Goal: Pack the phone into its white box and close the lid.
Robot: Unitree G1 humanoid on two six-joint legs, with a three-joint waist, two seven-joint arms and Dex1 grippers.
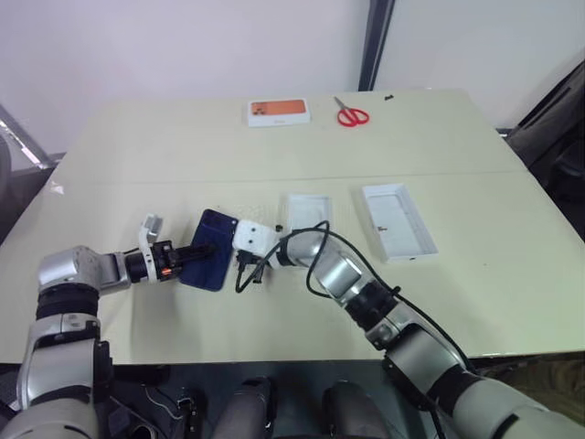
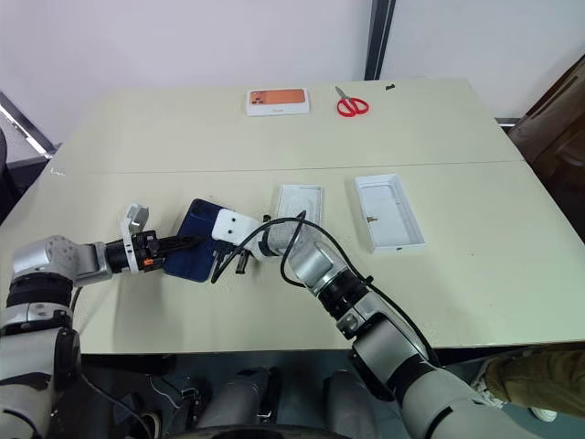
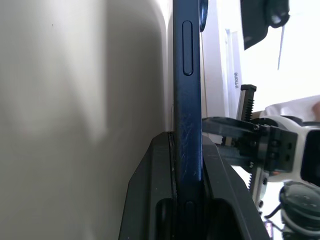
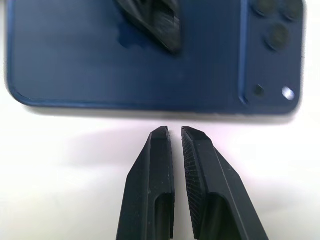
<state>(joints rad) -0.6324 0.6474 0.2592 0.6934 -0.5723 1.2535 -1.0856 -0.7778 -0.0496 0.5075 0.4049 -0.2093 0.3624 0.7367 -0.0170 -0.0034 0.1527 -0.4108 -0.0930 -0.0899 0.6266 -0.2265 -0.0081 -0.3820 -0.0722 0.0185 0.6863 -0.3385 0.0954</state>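
Two grippers meet at the dark navy-blue phone (image 1: 210, 249), which sits at about 8 o'clock from the middle of the pale table (image 1: 137, 155), close to its near edge. The left gripper (image 1: 203, 253) comes in from 9 o'clock and has its black fingers (image 3: 150, 200) clamped on the phone's thin edge, one finger on each face; in the left wrist view the phone stands edge-on between them with its long side button showing. The right gripper (image 4: 174, 132) reaches in from 3 o'clock with its fingers pressed nearly together, holding nothing; the tips sit just beside the phone's long edge, and whether they touch it cannot be told. In the right wrist view the glossy back of the phone faces the camera, its camera cluster in one corner (a left fingertip lies across that back).

At about 2 o'clock from the phone, just past the right wrist, lies the white box (image 1: 307, 212), a shallow tray partly hidden by the arm. At 3 o'clock from that tray, apart from it, the lid (image 1: 397, 220) lies with its plain white inside up.

Along the far edge at 12 o'clock sit a white box with an orange phone picture (image 1: 279, 112) and, just beside it, red-handled scissors (image 1: 350, 114).
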